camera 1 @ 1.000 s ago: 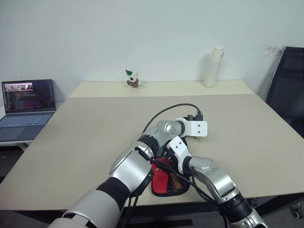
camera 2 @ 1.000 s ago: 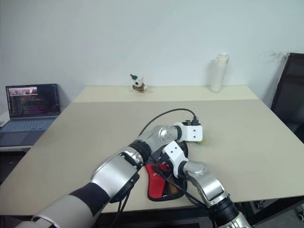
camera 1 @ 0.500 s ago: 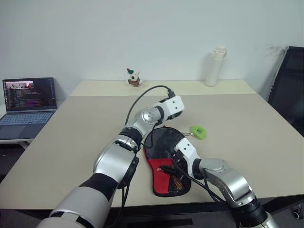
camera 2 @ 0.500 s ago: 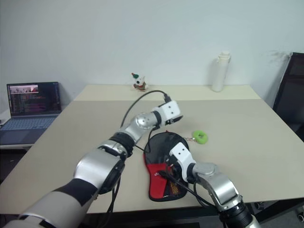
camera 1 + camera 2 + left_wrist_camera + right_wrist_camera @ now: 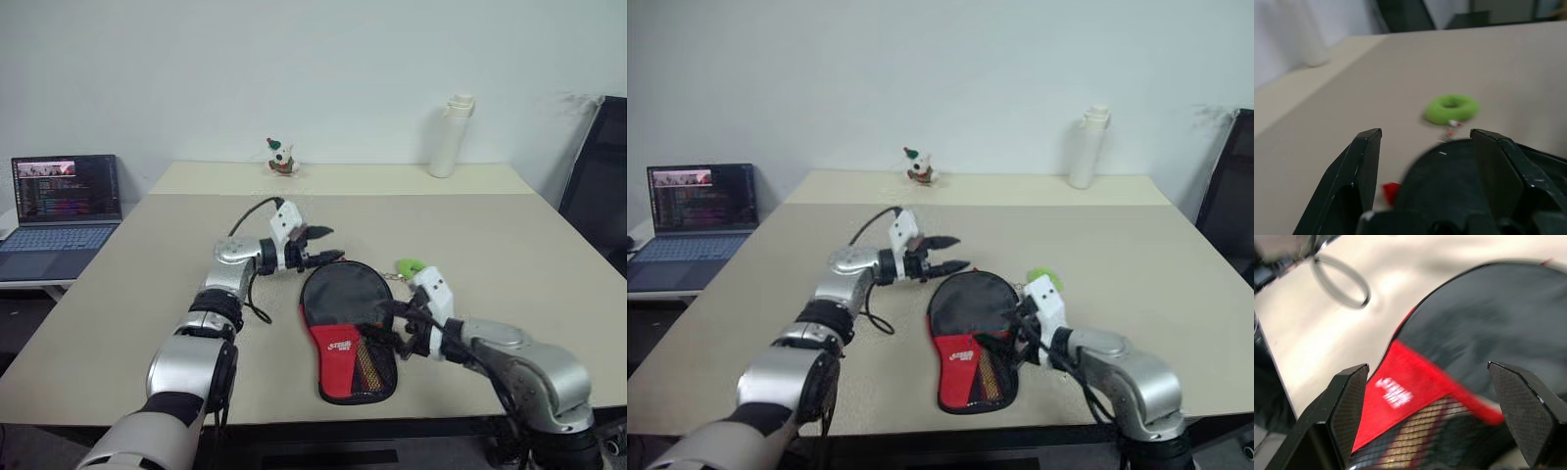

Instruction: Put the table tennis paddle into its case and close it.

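Both my arms have pulled back off the case since a second ago, leaving it uncovered on the surface.

Closest to me, the case [image 5: 350,328] lies flat near the front edge of the surface [image 5: 147,284], its round black end away from me and its red band with white logo and mesh pocket toward me. Whether the paddle is inside, I cannot tell. Its small green ring [image 5: 409,266] sits on the surface just beyond the round end, to the right. My left hand [image 5: 323,245] hovers just past the top left of the case, pointing right, fingers apart and holding nothing. My right hand [image 5: 377,328] hangs over the case's right edge, fingers spread wide and empty. Farther back stand a white bottle [image 5: 450,136] and a small figurine [image 5: 281,157]; a laptop [image 5: 61,201] sits off to the left.
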Action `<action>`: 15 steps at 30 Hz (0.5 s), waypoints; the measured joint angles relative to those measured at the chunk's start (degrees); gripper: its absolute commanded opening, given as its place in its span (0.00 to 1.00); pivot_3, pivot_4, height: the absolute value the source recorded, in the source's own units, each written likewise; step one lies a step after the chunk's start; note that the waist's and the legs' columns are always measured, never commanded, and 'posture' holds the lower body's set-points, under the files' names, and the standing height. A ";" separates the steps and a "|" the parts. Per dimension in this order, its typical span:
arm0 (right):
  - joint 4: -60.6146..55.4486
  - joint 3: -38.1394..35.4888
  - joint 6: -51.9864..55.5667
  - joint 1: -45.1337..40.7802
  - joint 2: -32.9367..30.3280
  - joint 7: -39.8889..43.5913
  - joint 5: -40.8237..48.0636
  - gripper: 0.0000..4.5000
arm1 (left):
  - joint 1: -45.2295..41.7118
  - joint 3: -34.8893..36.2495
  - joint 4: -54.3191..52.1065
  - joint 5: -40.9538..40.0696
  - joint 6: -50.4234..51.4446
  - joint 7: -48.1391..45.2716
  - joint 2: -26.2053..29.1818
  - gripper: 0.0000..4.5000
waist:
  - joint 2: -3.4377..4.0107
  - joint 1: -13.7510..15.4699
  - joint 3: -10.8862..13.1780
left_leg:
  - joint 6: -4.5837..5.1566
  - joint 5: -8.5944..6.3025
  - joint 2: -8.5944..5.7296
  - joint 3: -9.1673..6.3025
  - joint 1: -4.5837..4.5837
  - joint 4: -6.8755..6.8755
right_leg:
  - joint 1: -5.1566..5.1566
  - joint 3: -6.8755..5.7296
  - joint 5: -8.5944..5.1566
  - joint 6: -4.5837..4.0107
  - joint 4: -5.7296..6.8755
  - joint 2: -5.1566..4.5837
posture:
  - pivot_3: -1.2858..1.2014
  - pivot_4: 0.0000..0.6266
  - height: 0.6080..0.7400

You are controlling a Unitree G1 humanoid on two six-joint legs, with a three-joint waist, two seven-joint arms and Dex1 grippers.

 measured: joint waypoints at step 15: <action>34.29 12.43 -34.00 -11.20 -9.69 2.07 -19.50 0.95 | 5.54 -9.56 -0.13 4.69 1.70 -4.00 -0.24 0.70 | 0.00 -0.30 0.01 | 0.03 0.00 0.04 0.00 -0.04 -0.03 | -0.06 0.06 -0.01 0.02 0.00 0.12 | 0.52 0.24 1.00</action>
